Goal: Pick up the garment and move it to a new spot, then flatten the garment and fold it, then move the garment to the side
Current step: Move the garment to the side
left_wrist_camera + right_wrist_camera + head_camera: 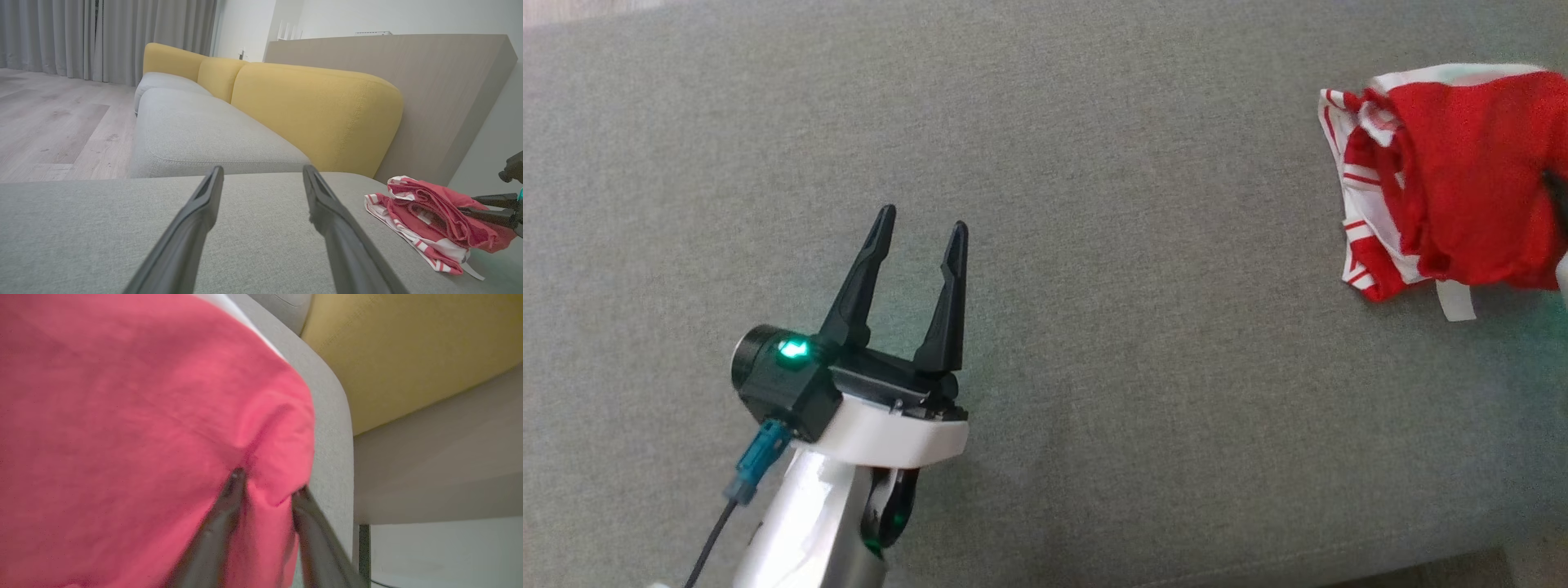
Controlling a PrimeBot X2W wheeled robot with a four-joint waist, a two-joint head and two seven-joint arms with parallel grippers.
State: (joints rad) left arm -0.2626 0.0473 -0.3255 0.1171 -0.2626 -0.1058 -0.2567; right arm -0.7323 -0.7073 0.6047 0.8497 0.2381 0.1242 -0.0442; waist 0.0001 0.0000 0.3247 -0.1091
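So the garment [1462, 180], a red thing with red-and-white striped trim, is sitting bunched up and roughly folded at the far right end of the grey sofa seat [1094, 245], close to the seat's edge. The right gripper [268, 482] is right on it: its fingers are spread apart, tips pushed into the red cloth with a little bulge of fabric between them. The left gripper [923, 219] is well apart from the garment, over bare seat, jaws wide open with nothing in them. From the left wrist camera you can see the yellow back cushions [318, 114] behind the seat and a pale wood floor [49, 122] off to one side.
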